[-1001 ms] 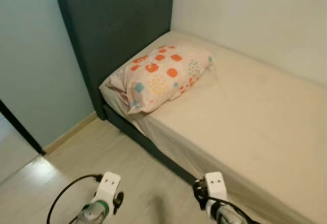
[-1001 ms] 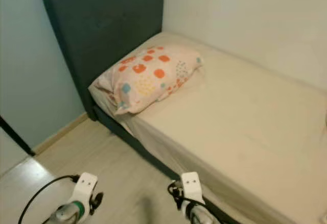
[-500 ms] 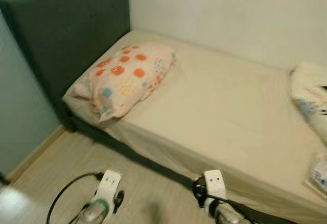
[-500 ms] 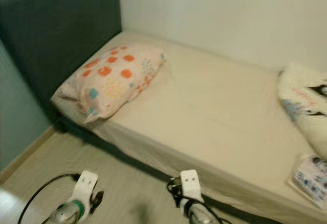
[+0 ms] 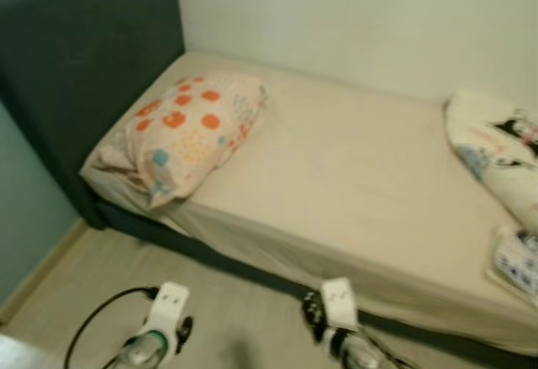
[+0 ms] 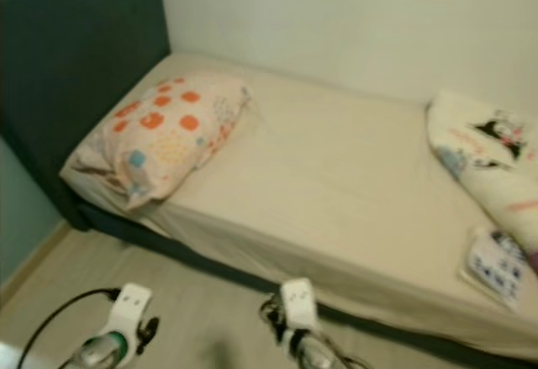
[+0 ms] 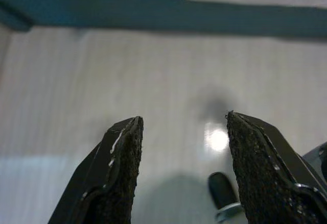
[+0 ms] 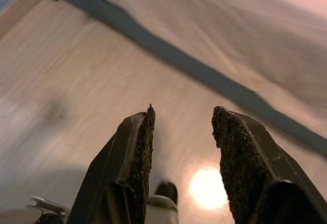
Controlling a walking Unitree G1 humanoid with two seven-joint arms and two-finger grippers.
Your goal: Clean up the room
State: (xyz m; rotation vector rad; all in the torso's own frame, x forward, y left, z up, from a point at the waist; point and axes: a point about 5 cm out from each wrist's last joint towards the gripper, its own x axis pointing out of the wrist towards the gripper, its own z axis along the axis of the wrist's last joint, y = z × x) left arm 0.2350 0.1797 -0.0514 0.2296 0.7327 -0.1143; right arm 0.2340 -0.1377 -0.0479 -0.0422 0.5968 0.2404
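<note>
A dark headboard (image 5: 84, 58) stood at the left end of the bed (image 5: 353, 184), and a pillow (image 5: 181, 138) with orange spots lay just beside it. At the right end lay a folded blanket (image 5: 496, 155) with a cartoon on it — and a small printed packet (image 5: 517, 260) near the edge. High over the wooden floor (image 5: 92, 293), the left gripper (image 7: 181, 132) and the right gripper (image 8: 181, 127) both hung with fingers apart — holding nothing.

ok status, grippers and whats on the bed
Left gripper and right gripper open, empty, high over pale wood floor. Orange-spotted pillow by dark headboard; cartoon-print blanket at far end. Nothing between.
</note>
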